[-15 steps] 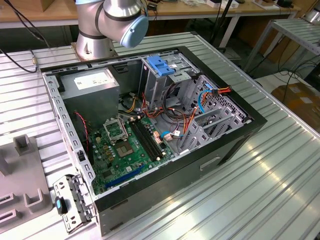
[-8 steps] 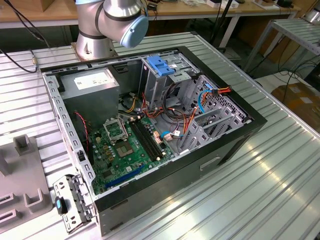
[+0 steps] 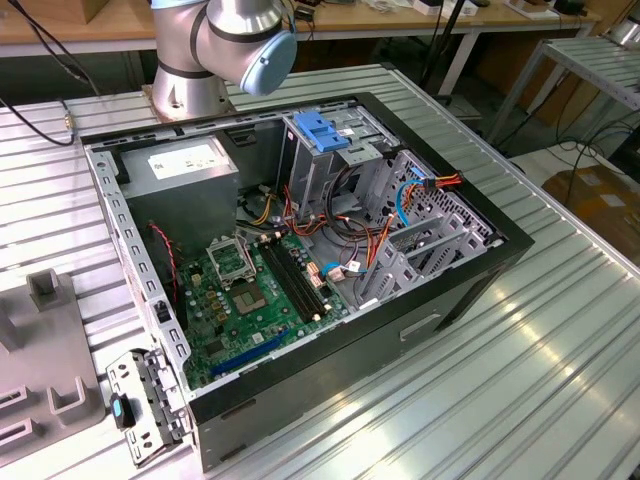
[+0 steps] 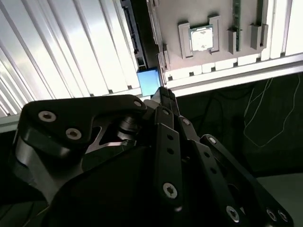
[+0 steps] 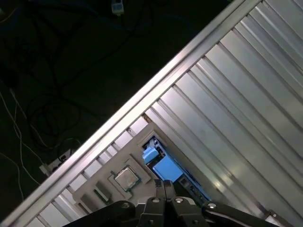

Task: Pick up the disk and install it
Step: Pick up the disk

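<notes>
The disk (image 4: 143, 38) stands on edge in a slot of a grey holder tray (image 4: 175, 12), its dark side and connector end facing me. A blue plastic rail (image 4: 148, 81) caps its near end. In the first wrist view the disk (image 5: 166, 169) shows that blue rail just beyond my fingertips. My gripper (image 4: 162, 91) hangs above this end of the disk with its black fingers (image 5: 159, 185) closed together and nothing between them. In the exterior view the open computer case (image 3: 300, 250) lies on the table, with the metal drive cage (image 3: 325, 150) and its blue top.
A processor chip (image 4: 201, 38) sits in a recess of the tray beside the disk. The ribbed metal table (image 5: 236, 109) ends close by, with dark floor and cables (image 5: 42, 94) beyond. The grey power supply (image 3: 185, 165) and the arm's base (image 3: 215, 50) are at the case's far end.
</notes>
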Robot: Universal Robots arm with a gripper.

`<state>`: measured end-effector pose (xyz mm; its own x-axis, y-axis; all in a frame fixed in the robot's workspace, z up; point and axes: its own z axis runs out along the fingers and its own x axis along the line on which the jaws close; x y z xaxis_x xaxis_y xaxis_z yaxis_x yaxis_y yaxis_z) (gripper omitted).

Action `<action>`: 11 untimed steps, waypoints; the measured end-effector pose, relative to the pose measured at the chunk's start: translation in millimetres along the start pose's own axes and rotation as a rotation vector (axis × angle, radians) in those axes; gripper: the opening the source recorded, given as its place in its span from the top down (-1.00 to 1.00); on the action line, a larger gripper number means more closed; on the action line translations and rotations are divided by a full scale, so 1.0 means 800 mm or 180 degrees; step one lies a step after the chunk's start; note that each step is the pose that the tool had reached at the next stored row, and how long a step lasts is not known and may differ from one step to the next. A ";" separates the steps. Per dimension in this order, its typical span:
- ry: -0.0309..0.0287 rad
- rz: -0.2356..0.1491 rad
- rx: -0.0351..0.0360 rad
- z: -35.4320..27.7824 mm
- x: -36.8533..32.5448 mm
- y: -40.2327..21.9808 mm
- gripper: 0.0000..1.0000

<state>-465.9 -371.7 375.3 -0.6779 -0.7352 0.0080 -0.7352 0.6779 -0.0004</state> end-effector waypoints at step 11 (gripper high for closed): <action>-0.0001 -0.0721 0.0006 0.0008 -0.0002 -0.0003 0.79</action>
<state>-465.6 -371.8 374.6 -0.4953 -0.8687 0.0078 -0.8687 0.4953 -0.0005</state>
